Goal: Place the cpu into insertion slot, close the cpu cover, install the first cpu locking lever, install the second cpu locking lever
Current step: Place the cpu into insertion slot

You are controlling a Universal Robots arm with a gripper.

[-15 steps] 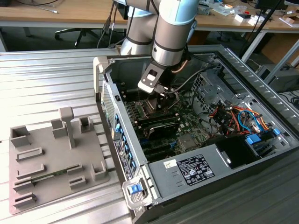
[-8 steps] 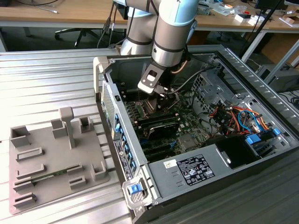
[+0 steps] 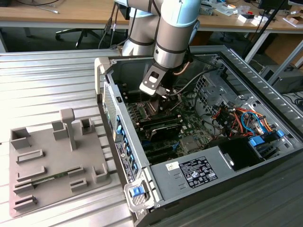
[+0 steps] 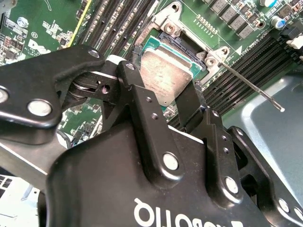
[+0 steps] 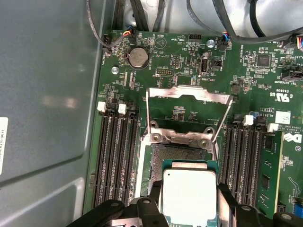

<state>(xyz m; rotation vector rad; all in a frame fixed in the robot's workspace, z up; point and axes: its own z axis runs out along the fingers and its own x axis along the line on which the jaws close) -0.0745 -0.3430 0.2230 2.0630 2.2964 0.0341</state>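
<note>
UR gripper (image 4: 163, 80) pinches cpu (image 5: 189, 196) over socket (image 5: 177, 152).
Held by opposite edges, underside free; cpu cover (image 5: 189, 93) flipped back for access.

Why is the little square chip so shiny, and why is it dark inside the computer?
In the first wrist view, light bounces off the metal top of the cpu, turning it pale, and a bright patch sits on the grey case wall. In the exterior view, the walls of the computer case and the arm shade its inside, while the ribbed table is brightly lit.
</note>
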